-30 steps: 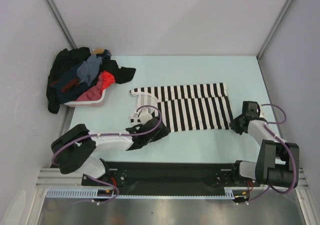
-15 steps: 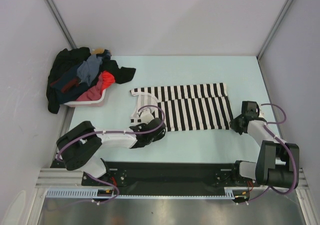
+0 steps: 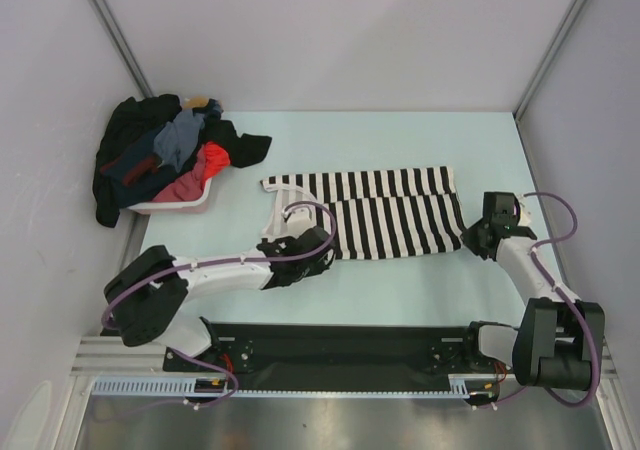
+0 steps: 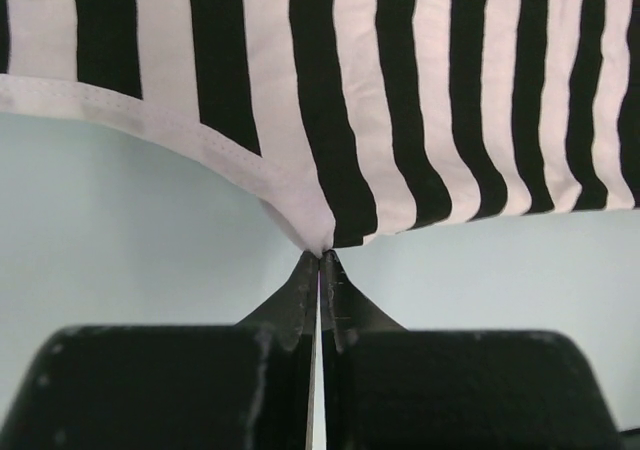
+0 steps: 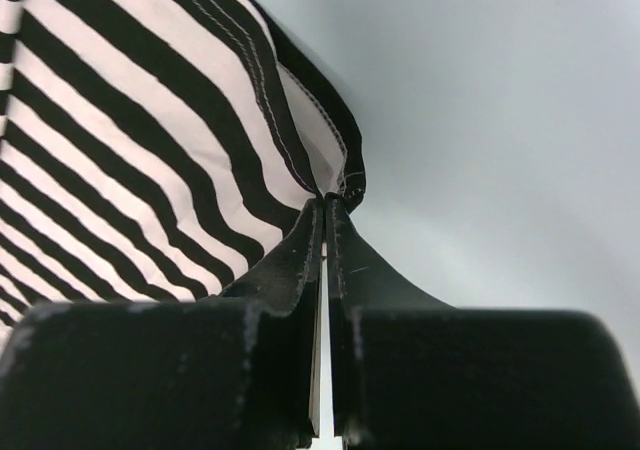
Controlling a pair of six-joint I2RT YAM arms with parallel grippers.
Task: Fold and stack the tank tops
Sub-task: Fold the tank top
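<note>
The black-and-white striped tank top lies spread flat across the middle of the pale blue table, its straps at the left. My left gripper is shut on its near left corner; in the left wrist view the white hem of the tank top is pinched at the tips of the gripper. My right gripper is shut on the near right corner, where the dark hem of the top folds into the gripper. Other tops lie in a heap at the far left.
A pale pink basket at the far left holds a pile of dark, blue-grey and red clothes that spills over its rim towards the left wall. Grey walls close in the table on three sides. The arm bases stand on the black rail at the near edge.
My left gripper shut on the striped top's corner. My right gripper shut on the other corner and shifted slightly away from the near edge.
</note>
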